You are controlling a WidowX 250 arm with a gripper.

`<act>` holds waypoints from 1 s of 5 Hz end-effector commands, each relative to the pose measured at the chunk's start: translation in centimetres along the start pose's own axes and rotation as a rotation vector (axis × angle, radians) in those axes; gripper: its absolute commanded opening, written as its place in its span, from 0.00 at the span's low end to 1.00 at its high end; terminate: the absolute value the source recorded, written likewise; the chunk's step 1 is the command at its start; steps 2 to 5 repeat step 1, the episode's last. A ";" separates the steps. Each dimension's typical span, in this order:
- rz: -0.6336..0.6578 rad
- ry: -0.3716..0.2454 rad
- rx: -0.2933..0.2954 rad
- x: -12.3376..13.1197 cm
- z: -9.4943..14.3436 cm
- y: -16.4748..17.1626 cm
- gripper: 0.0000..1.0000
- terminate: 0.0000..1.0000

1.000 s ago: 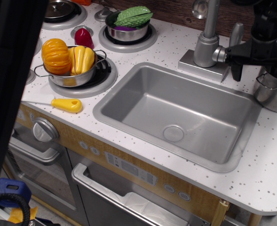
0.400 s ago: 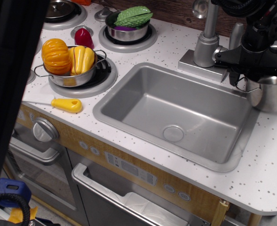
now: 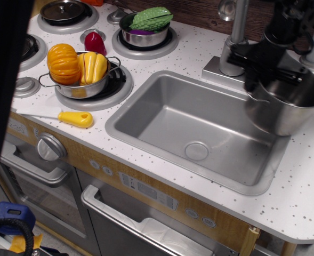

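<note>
White speckled worktop [image 3: 306,197] of a toy kitchen fills the view, with a rectangular silver sink basin [image 3: 199,128] sunk into its middle and a wooden-fronted cabinet with an oven door below. Behind the basin stands a grey metal faucet [image 3: 235,32] on a square base. To the left lie four round burners. On the near one sits a small two-handled steel pot [image 3: 87,85] holding an orange pumpkin-shaped toy [image 3: 62,63] and a yellow ribbed vegetable [image 3: 94,66]. On the rear right burner a second small steel pan [image 3: 143,35] carries a bumpy green vegetable [image 3: 150,18] over something purple. A dark red pepper-like toy [image 3: 94,42] stands between these burners, and a lidded dark pan [image 3: 65,10] rests on the far left rear one. One yellow-handled utensil [image 3: 74,118] lies flat on the worktop's front edge, just in front of the near burner.

At the right, the black gripper [image 3: 263,64] reaches down onto the far rim of a large shiny steel pot [image 3: 287,109], which is blurred and sits over the right edge of the basin, close beside the faucet base. The gripper looks clamped on that rim, though the blur hides the exact contact. A dark out-of-focus bar covers the left edge of the view.
</note>
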State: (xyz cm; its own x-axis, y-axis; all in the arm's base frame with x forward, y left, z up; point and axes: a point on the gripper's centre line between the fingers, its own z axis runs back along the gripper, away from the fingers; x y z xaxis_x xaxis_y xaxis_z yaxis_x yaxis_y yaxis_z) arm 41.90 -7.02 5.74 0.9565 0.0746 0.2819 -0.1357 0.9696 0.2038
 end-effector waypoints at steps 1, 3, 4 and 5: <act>-0.006 -0.030 0.059 0.1 4.4 5.1 0.00 1.00; -0.006 -0.030 0.059 0.1 4.4 5.1 0.00 1.00; -0.006 -0.030 0.059 0.1 4.4 5.1 0.00 1.00; -0.006 -0.030 0.059 0.1 4.4 5.1 0.00 1.00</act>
